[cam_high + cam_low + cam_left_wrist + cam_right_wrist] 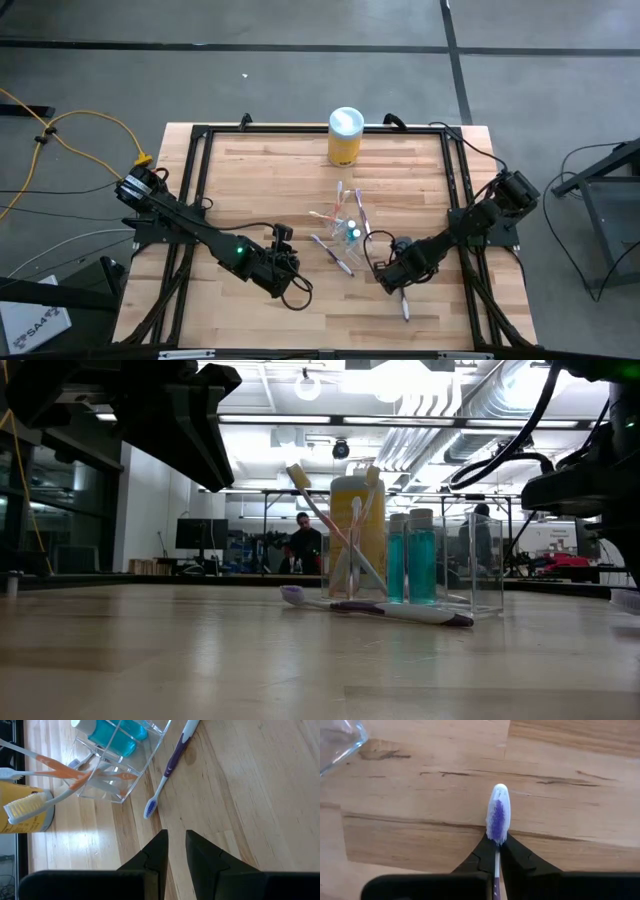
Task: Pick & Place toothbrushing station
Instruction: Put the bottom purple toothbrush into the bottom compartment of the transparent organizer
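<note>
The clear plastic cup (350,228) stands at the table's middle, with orange and pink toothbrushes (75,777) leaning in it beside two blue bottles (112,735). A purple toothbrush (167,767) lies flat on the wood next to the cup. A second, white and purple toothbrush (405,305) lies nearer the front edge. My right gripper (392,277) stands over its head end, shut on it. My left gripper (175,837) hangs to the left of the cup, its fingers a narrow gap apart with nothing between them. My right gripper pinches the white and purple toothbrush between its two fingers at the neck (498,838), just behind the bristled head (498,812). The fingers come from above, pointing down, one on each side of the neck. The handle (405,306) runs toward the table's near edge, along the wood.
A yellow canister with a white lid (345,135) stands at the far edge, behind the cup. A black frame (200,135) runs around the wooden top. Bare wood lies to the left and near the front edge.
</note>
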{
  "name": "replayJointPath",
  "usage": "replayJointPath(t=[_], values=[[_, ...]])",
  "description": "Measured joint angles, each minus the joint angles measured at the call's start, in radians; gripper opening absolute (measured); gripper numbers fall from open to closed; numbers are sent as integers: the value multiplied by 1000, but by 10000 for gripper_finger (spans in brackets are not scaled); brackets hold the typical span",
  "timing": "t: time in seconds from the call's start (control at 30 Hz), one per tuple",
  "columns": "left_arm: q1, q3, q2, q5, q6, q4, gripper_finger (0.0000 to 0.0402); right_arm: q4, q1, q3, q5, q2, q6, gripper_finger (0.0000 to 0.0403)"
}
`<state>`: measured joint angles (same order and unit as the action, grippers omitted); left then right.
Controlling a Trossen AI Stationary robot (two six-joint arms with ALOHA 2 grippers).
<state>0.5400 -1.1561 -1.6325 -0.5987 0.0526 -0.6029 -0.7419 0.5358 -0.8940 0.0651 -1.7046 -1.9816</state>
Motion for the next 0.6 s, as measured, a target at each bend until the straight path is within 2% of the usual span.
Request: replayJointPath(t=[0.23,0.4,0.6], values=[[0,0,0,0,0,-3,59,-63,-3,4,12,102,27,4],[0,0,0,0,0,-6,59,-103,-2,3,-33,165,41,4],[0,0,0,0,0,-8,59,-109,-3,2,-30,235,125,3]])
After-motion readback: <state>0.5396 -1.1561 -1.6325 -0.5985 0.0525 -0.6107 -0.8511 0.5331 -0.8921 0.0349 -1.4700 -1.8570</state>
